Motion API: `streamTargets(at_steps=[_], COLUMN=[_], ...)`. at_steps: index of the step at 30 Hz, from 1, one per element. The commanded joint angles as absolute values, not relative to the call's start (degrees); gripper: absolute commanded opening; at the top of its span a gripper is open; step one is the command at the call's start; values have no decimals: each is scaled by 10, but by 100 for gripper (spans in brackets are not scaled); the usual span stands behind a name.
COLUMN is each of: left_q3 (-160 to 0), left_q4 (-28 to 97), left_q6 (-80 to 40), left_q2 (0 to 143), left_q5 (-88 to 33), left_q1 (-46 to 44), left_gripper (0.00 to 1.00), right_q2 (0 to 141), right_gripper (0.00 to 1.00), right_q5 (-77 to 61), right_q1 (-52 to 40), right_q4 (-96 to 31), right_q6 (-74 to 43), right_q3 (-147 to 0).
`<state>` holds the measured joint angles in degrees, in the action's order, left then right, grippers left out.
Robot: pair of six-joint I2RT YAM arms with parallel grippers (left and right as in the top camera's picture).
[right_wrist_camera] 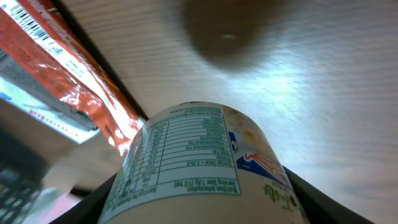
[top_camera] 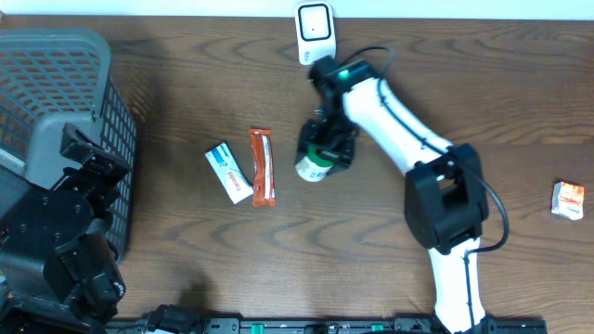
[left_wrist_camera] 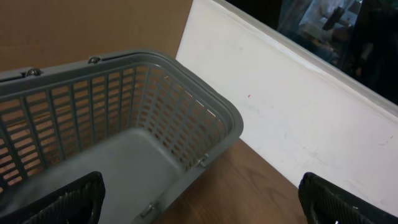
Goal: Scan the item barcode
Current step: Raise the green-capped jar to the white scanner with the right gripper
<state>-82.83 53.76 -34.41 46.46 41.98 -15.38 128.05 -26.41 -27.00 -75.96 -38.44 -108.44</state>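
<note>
Overhead view of a dark wood-grain bench (top_camera: 186, 269), where a grey plastic basket (top_camera: 56, 83) fills the far-left end and the right tool (top_camera: 320, 148) closes around a printed cup (top_camera: 314, 169) at centre. The jaws appear to pinch the cup from both sides, though the right wrist camera shows only dark finger edges low in its frame, with the nutrition panel (right_wrist_camera: 186, 155) filling the space between them. The grip looks chosen so the cup can be lifted and turned. The white scanner (top_camera: 314, 26) stands close behind the tool at the bench's back edge, and the code must face it. No barcode on the cup is visible from either camera.

Just left of the right tool lies an orange snack bar (top_camera: 263, 167), with a white-and-blue packet (top_camera: 228, 173) beyond it. A small red-and-white packet (top_camera: 568, 199) sits well off to the tool's right. The left tool (left_wrist_camera: 199, 208) hangs spread and empty over the basket, clear of the work. A pale wall board (left_wrist_camera: 298, 112) backs the bench.
</note>
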Motion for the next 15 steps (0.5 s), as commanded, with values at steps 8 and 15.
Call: streamTargets(at_steps=[8,15], left_q3=[-827,-827], left_q4=[538,538], left_q6=[-335,-335], left_q2=[465,465], left_q5=[427,427], left_q1=[-150,-150], left_gripper=[100,100], right_q2=[1280,1280], right_gripper=[57,56], right_q5=[-378,-362], right_q1=[-206,-214], right_q4=[-818,-750], right_q6=[-297,-294], right_q3=[-1095,-1095])
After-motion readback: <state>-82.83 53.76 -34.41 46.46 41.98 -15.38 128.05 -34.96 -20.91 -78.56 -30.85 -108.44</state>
